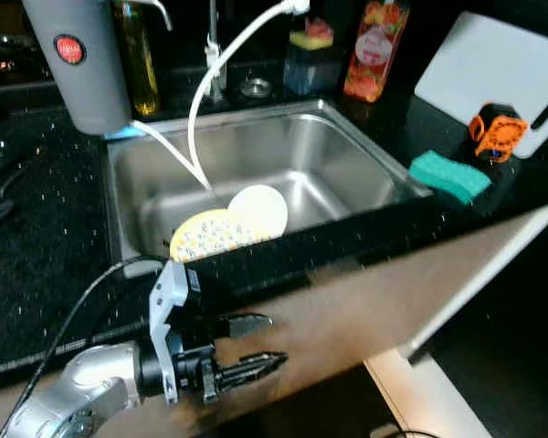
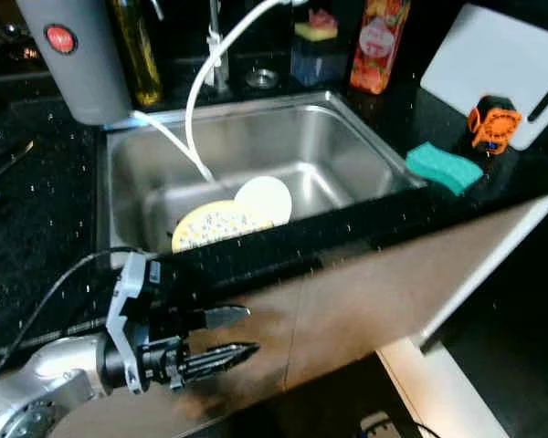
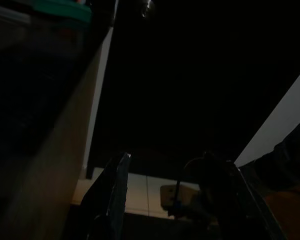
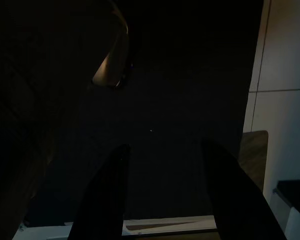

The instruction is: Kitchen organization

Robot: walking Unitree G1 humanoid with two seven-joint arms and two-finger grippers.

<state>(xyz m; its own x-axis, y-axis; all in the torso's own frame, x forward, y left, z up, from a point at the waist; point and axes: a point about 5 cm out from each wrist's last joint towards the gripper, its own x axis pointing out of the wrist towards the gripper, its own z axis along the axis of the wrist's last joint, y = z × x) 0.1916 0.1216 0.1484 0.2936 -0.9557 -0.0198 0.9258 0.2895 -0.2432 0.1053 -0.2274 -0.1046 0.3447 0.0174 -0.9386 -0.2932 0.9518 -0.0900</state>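
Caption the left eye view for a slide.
Left claw open below the black counter; two round plates rest in the steel sink.

The right pincer [image 4: 165,195], fingers apart, hangs in darkness beside pale panels [image 4: 285,90].

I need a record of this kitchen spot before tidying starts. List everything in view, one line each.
sink: one, steel, set in the black counter
plates: two, one white and one yellow patterned, leaning in the sink
hose: one, white, curving down into the sink
sponge: one, teal, counter right of the sink
cutting board: one, white, far right
orange object: one, by the cutting board
red bottle: one, behind the sink
oil bottle: one, yellowish, back left
grey canister: one, red badge, back left
left end effector: black fingers open, below the counter edge
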